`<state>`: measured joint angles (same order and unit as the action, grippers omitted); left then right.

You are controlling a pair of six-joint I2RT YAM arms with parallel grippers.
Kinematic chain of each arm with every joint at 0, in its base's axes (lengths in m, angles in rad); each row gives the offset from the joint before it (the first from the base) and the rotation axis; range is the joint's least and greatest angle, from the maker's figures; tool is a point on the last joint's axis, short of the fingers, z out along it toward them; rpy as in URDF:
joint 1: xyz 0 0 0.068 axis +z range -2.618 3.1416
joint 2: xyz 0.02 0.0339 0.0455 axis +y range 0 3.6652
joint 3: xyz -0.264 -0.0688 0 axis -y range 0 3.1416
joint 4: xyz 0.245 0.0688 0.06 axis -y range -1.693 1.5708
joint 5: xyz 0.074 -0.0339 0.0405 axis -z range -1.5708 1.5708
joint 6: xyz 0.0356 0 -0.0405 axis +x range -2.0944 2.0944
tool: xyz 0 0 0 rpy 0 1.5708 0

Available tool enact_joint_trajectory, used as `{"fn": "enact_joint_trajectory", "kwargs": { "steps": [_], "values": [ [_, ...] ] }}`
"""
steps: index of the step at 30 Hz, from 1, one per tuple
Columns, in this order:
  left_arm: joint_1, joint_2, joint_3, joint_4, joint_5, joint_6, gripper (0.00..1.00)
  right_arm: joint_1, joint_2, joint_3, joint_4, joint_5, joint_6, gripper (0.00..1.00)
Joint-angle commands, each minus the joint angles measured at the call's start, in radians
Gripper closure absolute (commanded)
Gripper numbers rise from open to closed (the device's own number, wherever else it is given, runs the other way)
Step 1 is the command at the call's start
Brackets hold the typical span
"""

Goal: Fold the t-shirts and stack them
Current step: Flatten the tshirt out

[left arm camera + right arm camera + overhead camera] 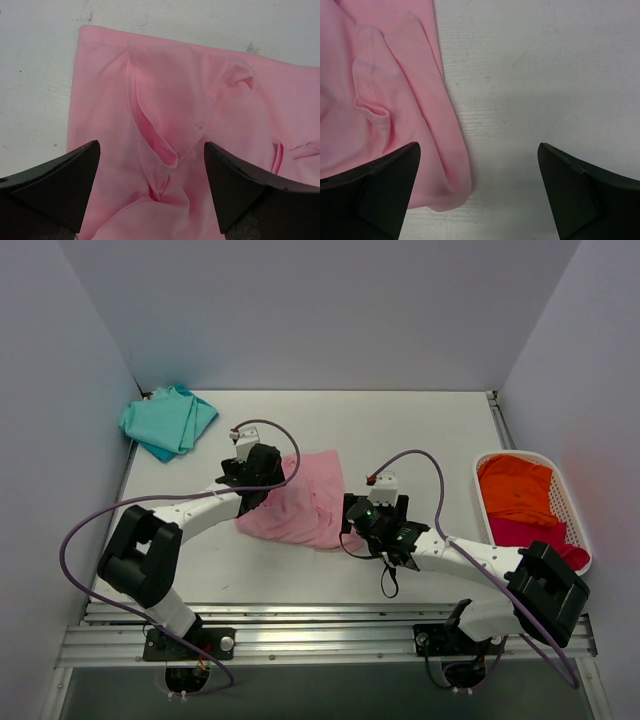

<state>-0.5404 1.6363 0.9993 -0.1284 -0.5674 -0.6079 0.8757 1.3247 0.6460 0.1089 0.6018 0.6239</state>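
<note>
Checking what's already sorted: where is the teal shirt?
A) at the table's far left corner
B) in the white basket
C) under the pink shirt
A: the teal shirt lies at the far left corner, apart from the pink shirt and the basket.

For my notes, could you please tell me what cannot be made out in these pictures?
Top view: pink t-shirt, left edge under the left arm.
Top view: magenta t-shirt, partly behind the right arm.
Wrist views: pink t-shirt cut off by frame edges.
Top view: teal t-shirt, fold layers too small.
</note>
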Motion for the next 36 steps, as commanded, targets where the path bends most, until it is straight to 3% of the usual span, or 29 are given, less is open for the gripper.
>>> {"fn": "enact_joint_trajectory", "kwargs": {
  "steps": [1,13,16,23,24,25,29,31,32,36],
  "values": [
    [0.002,0.017,-0.019,0.035,0.015,-0.046,0.06,-0.006,-0.012,0.024,0.003,0.021,-0.003,0.00],
    [0.003,0.099,0.004,0.032,0.041,-0.090,0.05,-0.006,0.004,0.027,0.002,0.026,-0.001,0.00],
    [0.003,0.103,0.007,0.033,0.031,-0.090,0.00,-0.007,0.008,0.030,0.000,0.027,-0.003,0.00],
    [0.003,0.117,0.015,0.046,0.031,-0.089,0.33,-0.006,0.010,0.030,-0.005,0.038,0.000,0.00],
    [0.005,0.125,0.016,0.049,0.031,-0.089,0.41,-0.007,0.011,0.030,-0.005,0.036,0.000,0.00],
    [0.003,0.129,0.019,0.047,0.031,-0.090,0.56,-0.006,0.011,0.030,-0.005,0.036,0.000,0.00],
    [0.005,0.149,0.032,0.047,0.029,-0.087,0.66,-0.006,0.013,0.032,-0.008,0.039,0.000,0.00],
    [0.005,0.158,0.035,0.052,0.032,-0.085,0.80,-0.007,0.011,0.032,-0.009,0.041,0.000,0.00],
    [0.007,0.160,0.038,0.053,0.031,-0.087,0.97,-0.007,0.008,0.030,-0.009,0.042,0.000,0.00],
    [0.005,0.146,0.067,0.026,-0.005,-0.082,0.98,-0.007,0.007,0.032,-0.011,0.042,0.002,0.00]
  ]
}}
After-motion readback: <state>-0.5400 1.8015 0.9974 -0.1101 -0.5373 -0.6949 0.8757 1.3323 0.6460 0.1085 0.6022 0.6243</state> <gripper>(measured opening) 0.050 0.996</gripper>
